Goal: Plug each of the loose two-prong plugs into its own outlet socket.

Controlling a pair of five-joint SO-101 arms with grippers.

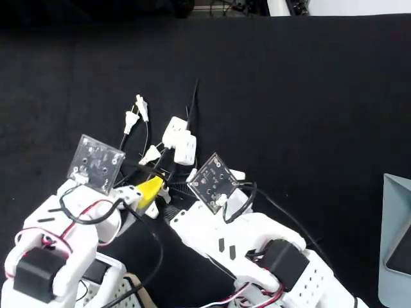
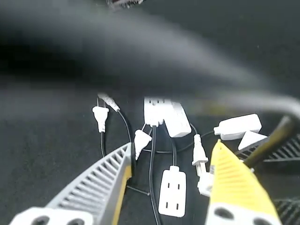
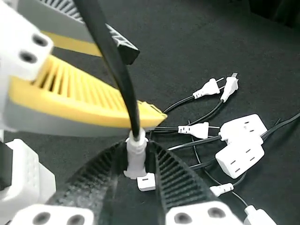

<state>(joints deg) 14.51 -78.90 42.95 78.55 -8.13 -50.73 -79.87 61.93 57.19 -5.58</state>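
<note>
The right end effector was clamped on a white plug with a black cord. The left end effector stood wide open over an outlet socket; two loose plugs lay at ten o'clock from the paired sockets.

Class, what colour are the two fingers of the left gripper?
One finger is yellow, the other grey; clearest in the left wrist view.

Black cloth covers the whole table, evenly lit, right out to the far edge. On the near right sits a pale grey bin. Past the far edge there's a white surface and some dark clutter.
</note>
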